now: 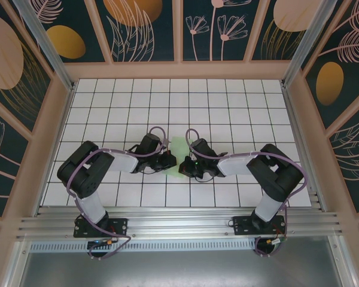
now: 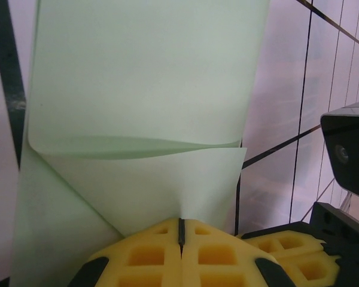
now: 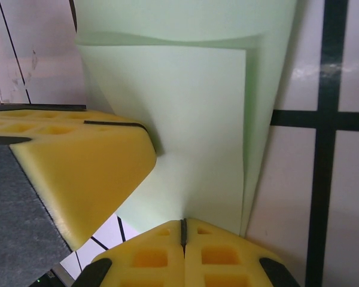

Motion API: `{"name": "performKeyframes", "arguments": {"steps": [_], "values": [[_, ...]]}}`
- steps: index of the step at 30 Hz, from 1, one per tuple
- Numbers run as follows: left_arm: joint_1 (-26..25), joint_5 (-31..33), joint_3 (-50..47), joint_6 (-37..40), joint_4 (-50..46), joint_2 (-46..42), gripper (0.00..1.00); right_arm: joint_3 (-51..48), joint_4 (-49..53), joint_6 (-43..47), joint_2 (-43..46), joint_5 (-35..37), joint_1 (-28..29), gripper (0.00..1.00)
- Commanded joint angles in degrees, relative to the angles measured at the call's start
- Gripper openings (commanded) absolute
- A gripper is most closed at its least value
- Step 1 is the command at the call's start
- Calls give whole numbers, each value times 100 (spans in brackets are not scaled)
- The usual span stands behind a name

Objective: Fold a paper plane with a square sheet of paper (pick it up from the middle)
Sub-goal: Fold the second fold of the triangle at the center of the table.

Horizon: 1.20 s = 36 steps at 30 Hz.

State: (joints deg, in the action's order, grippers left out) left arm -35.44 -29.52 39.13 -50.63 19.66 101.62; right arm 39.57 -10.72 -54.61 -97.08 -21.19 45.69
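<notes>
The left claw (image 2: 180,234) and right claw (image 3: 182,230) pinch the paper (image 2: 143,89).
Both clamp tight on its edge; a fold lies just ahead.

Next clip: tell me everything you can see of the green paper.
The paper is thin, pale green, plain and unmarked. It is partly folded: one layer is doubled over another, with a soft, rounded fold that is not pressed flat. It sits between the two arms, above the white grid table. The left gripper and the right gripper are both shut on its near edge, close beside each other.
</notes>
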Motion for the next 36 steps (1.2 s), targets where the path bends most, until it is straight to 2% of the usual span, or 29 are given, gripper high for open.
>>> {"name": "performKeyframes", "arguments": {"steps": [1,6,11,24,36], "values": [[-38,216,46,68,-218,103,0,-20,120,-69,-178,97,1,5],[-30,1017,181,152,-757,39,0,-33,355,-37,-186,168,11,3],[-28,1492,404,134,-1086,49,0,-56,433,-15,-221,124,27,1],[41,1780,709,254,-1201,95,0,-72,554,20,-336,106,54,0],[393,1836,722,365,-1185,169,0,-74,531,18,-371,84,63,0]]}}
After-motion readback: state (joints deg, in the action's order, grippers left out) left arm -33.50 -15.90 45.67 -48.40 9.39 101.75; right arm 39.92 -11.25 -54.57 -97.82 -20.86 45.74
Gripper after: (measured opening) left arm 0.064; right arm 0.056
